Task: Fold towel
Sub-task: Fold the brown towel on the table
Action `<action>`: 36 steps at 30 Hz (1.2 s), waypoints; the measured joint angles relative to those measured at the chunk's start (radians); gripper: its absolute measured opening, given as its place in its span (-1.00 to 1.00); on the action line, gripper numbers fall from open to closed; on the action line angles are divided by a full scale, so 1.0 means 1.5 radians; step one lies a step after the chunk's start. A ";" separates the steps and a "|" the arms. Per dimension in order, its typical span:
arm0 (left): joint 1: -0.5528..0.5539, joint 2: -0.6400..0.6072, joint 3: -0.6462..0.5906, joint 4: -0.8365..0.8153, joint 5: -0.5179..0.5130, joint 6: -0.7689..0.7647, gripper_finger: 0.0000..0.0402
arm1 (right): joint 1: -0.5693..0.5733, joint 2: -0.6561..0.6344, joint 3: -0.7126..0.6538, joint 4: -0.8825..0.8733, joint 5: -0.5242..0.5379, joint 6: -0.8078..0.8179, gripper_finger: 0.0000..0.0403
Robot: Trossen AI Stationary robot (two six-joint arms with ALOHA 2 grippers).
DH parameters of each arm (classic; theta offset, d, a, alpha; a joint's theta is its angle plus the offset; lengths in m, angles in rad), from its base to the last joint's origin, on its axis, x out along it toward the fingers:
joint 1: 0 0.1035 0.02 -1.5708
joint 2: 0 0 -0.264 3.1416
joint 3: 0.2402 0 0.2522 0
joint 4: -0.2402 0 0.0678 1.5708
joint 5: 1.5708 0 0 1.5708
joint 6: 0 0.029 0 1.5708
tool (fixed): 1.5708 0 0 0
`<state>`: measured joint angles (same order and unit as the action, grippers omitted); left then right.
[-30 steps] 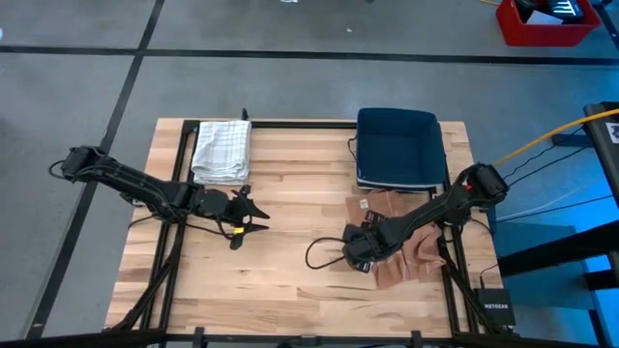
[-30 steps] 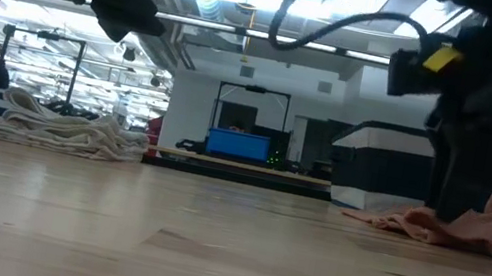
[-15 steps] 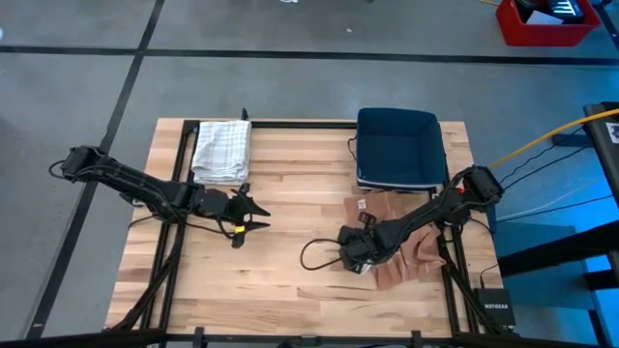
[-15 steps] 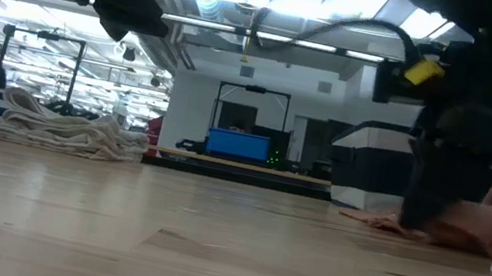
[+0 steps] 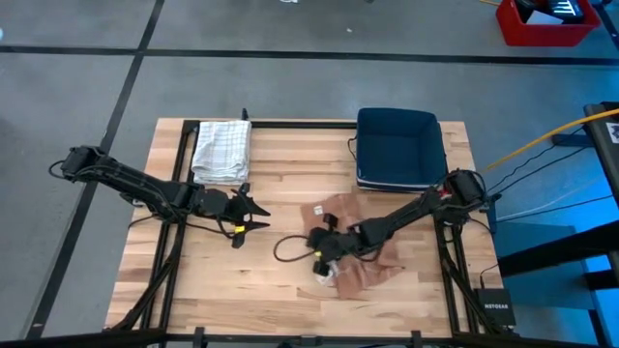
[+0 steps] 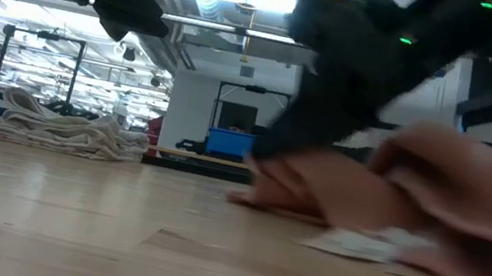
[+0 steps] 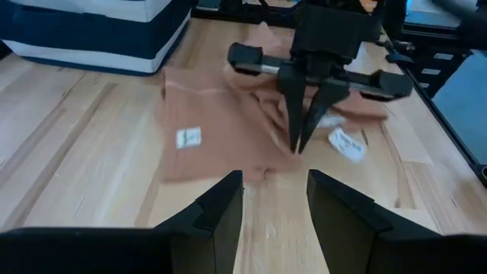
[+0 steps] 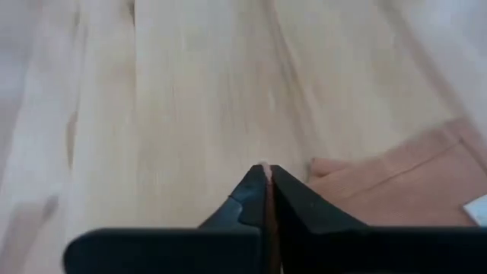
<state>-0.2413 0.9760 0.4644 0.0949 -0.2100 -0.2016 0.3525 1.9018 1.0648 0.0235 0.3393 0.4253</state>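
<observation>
Change since earlier frame: right gripper [image 5: 322, 253] sits further toward frame centre in the high view than 1 s ago, when it was just right of the table's centre, well in from the right edge; the towel [image 5: 353, 275] has come with it, dragged leftward across the wood.
Right jaws: clenched on a thin edge of the towel; in the right wrist view the 2 fingertips [image 8: 266, 176] meet with a sliver of brown cloth pinched between them. 1 s ago they stood wide.
Towel position: centre-right of the table [image 5: 280, 164], below the dark blue bin [image 5: 398, 145]; brown, rumpled, partly bunched under the right arm, white label [image 7: 188, 137] showing.
Towel shape: not flat. Left wrist view shows 1 flatter panel toward frame left and a crumpled heap near the right gripper [image 7: 304, 141].
Left gripper [image 5: 253, 215]: hovers left of centre, above the table, well apart from the towel; jaws partly spread, holding nothing.
Other items: folded checked cloth [image 5: 221, 148] lies at the upper left of the table, untouched by either arm.
Meaning for task: judged as the grasp-and-drag stage, bringing the towel toward open workspace. No fold is made yet.
Next need, as judgement: spread the cloth flat before folding; left arm likely must take a 2nd corner.
Risk: a thin pinch could slip.
</observation>
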 joint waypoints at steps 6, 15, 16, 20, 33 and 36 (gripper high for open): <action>0.000 0.000 0.000 0.000 0.000 0.000 -0.31 | -0.044 0.053 0.065 0.077 -0.024 -0.081 -0.94; 0.000 0.006 0.000 0.000 0.000 -0.003 -0.31 | -0.067 0.120 0.153 0.092 -0.026 -0.087 -0.81; 0.000 0.010 0.000 0.001 0.000 -0.005 -0.31 | -0.067 0.124 0.156 0.098 -0.024 -0.078 -0.75; 0.000 0.037 0.000 0.002 0.000 -0.006 -0.31 | -0.071 0.132 0.181 0.090 -0.034 -0.074 -0.46; -0.001 0.067 0.001 0.031 0.000 -0.015 -0.31 | -0.033 0.003 0.288 -0.358 0.023 -0.111 0.18; -0.001 0.067 0.001 0.031 0.000 -0.018 -0.31 | 0.004 -0.039 0.259 -0.368 0.061 -0.099 0.16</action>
<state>-0.2428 1.0771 0.4652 0.1421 -0.2096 -0.2290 0.3582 1.8431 1.4533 -0.5279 0.4307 0.2775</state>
